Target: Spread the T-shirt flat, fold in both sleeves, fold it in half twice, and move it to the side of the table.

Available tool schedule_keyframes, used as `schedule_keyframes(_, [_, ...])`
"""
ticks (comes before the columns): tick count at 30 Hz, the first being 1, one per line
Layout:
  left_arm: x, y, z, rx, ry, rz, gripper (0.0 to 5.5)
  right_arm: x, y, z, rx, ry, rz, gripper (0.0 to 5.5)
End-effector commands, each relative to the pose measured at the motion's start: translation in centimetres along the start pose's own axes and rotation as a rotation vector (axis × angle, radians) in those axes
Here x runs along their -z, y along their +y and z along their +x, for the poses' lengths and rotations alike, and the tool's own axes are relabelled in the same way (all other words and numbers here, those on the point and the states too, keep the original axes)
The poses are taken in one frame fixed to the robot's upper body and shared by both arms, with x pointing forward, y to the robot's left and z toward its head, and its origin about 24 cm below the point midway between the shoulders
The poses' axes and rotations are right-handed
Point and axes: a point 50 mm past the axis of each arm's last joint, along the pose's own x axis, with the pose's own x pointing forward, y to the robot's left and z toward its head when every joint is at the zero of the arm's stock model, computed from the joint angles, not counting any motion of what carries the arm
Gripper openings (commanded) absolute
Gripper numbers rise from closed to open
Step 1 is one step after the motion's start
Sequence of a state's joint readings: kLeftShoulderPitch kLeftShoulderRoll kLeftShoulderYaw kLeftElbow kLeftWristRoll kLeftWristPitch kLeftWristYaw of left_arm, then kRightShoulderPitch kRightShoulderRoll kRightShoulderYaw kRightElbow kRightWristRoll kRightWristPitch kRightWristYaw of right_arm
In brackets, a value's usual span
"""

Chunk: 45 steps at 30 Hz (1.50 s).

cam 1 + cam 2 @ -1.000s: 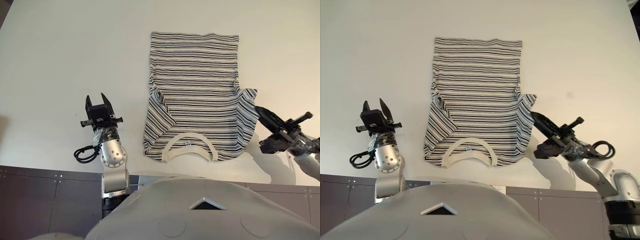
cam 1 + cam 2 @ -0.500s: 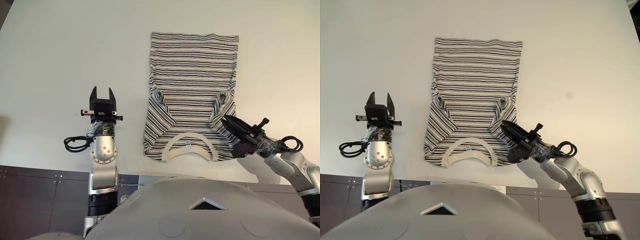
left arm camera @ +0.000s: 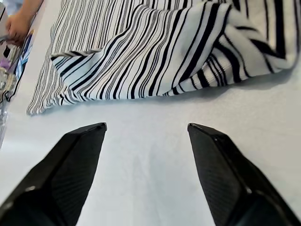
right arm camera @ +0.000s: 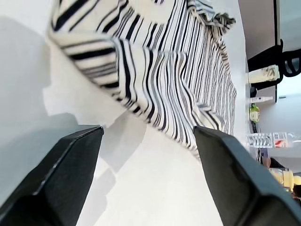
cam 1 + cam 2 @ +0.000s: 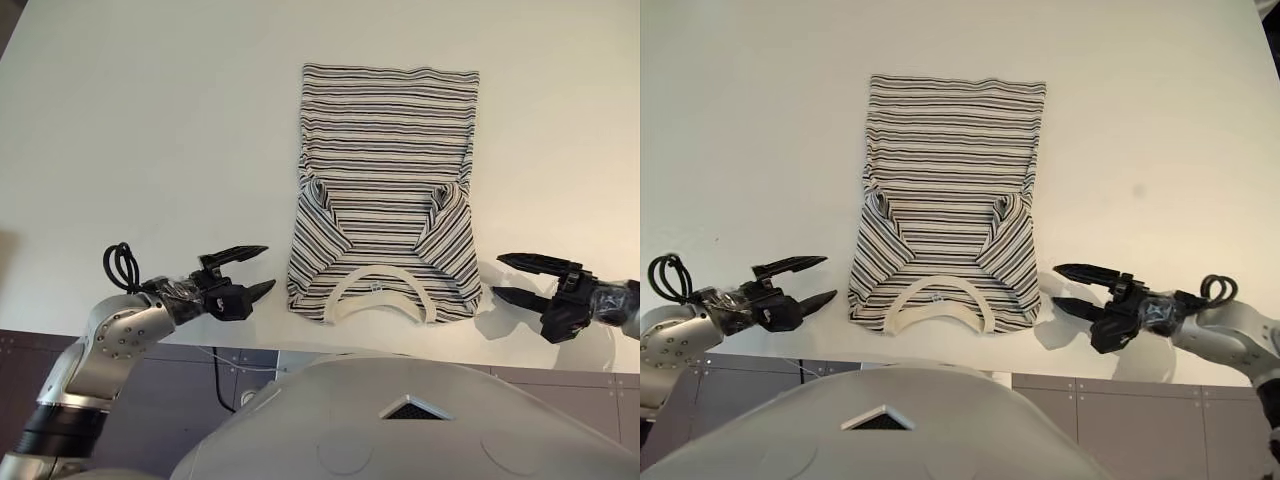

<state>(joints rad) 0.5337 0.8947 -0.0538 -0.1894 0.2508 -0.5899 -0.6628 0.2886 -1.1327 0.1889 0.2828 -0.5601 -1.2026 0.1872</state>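
Two sleeves are seen folded in over the striped T-shirt [image 5: 385,150], which lies flat near the middle of the white surface [image 5: 150,120], with its collar [image 5: 380,285] at the near edge and its hem at the far end. The left fingers [image 5: 235,254] are held apart, low over the surface just beside the shirt's near left corner and pointed in at it. The right fingers [image 5: 530,262] are likewise spread and aimed at the near right corner. Neither pair is touching the cloth; in the wrist views bare surface is seen between the tips and the shirt's edge. This mirrored placement is judged to prepare the first half fold: with both collar-end corners pinched together, the near edge could be carried evenly over to the hem. The loosely laid sleeves might slip open if the corners were lifted unevenly.
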Motion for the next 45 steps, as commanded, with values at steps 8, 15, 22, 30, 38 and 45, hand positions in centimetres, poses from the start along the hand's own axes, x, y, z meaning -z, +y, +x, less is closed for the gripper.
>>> schedule_keyframes(8, [0.7, -2.3, 1.7, 0.304, -0.081, 0.146, 3.42, -0.6, 0.1, 2.8, -0.150, -0.104, -0.025, 3.54])
schedule_keyframes(15, [0.9, -3.1, 2.2, 0.370, -0.128, 0.184, 2.12, -0.8, 0.5, 3.7, -0.162, -0.149, -0.032, 2.53])
schedule_keyframes(22, [2.0, -1.0, -0.5, 0.447, -0.041, 0.202, 1.81, -1.6, 1.6, 3.9, -0.132, -0.126, 0.025, 1.13])
schedule_keyframes(30, [0.5, -2.2, 1.1, 0.433, -0.132, 0.233, 2.63, -1.4, 1.2, 4.5, -0.091, -0.100, 0.036, 0.10])
schedule_keyframes(38, [0.9, -3.7, 2.8, 0.395, -0.099, 0.327, 2.63, -1.1, 0.7, 4.6, -0.095, -0.104, 0.029, 0.10])
schedule_keyframes(45, [1.3, -3.8, 2.8, 0.387, -0.091, 0.361, 2.25, -1.3, 0.9, 5.0, -0.084, -0.111, 0.042, 0.10])
